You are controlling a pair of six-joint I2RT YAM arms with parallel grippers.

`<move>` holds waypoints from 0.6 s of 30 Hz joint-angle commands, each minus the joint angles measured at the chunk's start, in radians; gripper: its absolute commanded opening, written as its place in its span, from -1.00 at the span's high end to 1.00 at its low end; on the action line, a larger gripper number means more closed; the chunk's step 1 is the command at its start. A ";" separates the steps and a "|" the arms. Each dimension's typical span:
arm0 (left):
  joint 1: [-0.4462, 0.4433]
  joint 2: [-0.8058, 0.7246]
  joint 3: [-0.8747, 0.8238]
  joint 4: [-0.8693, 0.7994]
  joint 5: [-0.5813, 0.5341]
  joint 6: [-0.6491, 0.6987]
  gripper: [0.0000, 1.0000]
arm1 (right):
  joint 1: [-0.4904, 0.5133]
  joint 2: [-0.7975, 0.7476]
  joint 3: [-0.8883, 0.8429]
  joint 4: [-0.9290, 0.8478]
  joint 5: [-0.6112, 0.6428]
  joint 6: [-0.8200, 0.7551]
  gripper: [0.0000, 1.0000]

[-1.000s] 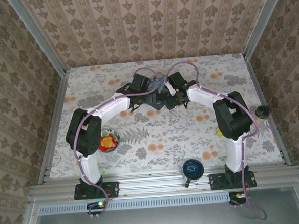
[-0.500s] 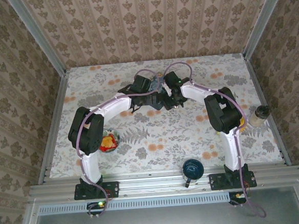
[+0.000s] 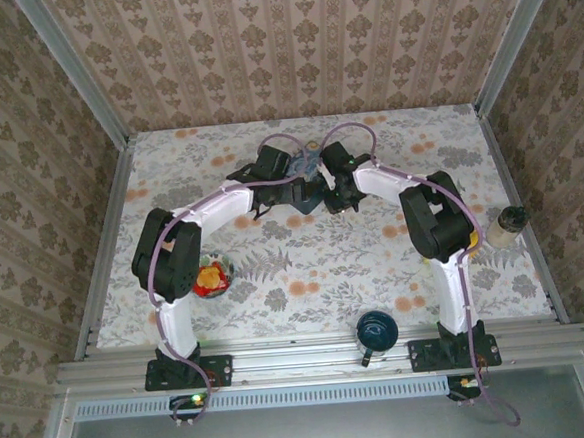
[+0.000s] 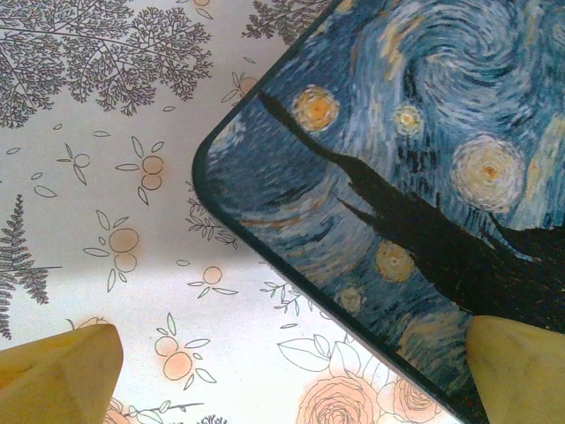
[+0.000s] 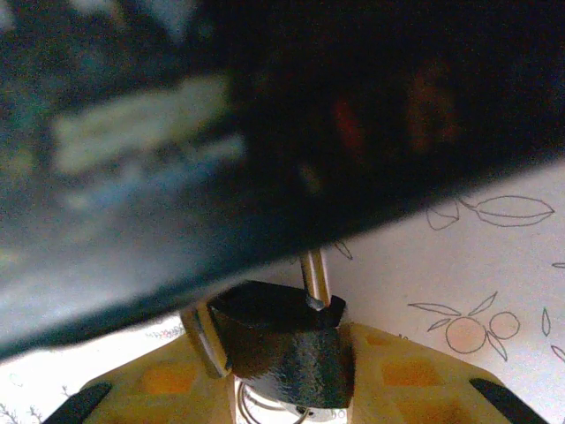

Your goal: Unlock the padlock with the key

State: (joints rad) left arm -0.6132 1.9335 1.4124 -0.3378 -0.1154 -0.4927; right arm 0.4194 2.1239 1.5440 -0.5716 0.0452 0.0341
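Now the right gripper [image 5: 287, 375] has swung against the tin [image 4: 397, 177], apparently clamping the padlock [image 5: 282, 340] for unlocking. Left gripper [image 4: 291, 375] gapes alongside the tin.

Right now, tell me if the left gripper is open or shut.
Open. The left gripper shows fingers wide apart, with a corner of the painted tin between them.

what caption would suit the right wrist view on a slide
Right gripper holds the dark padlock, its shackle rising toward the blurred tin above.
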 commanded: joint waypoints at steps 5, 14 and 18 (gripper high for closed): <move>0.021 -0.057 -0.060 -0.066 -0.064 0.012 -1.00 | 0.035 -0.116 -0.140 -0.056 -0.027 0.048 0.81; -0.013 -0.188 -0.138 0.037 -0.021 -0.040 -1.00 | 0.078 -0.248 -0.327 0.009 -0.075 0.174 0.80; -0.053 -0.189 -0.139 0.097 -0.014 -0.041 -1.00 | 0.078 -0.277 -0.368 0.073 -0.097 0.215 0.80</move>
State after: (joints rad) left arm -0.6395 1.7638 1.2739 -0.3012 -0.1314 -0.5198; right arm 0.4980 1.8793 1.2007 -0.5255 -0.0227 0.1909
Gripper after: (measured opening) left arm 0.999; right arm 0.281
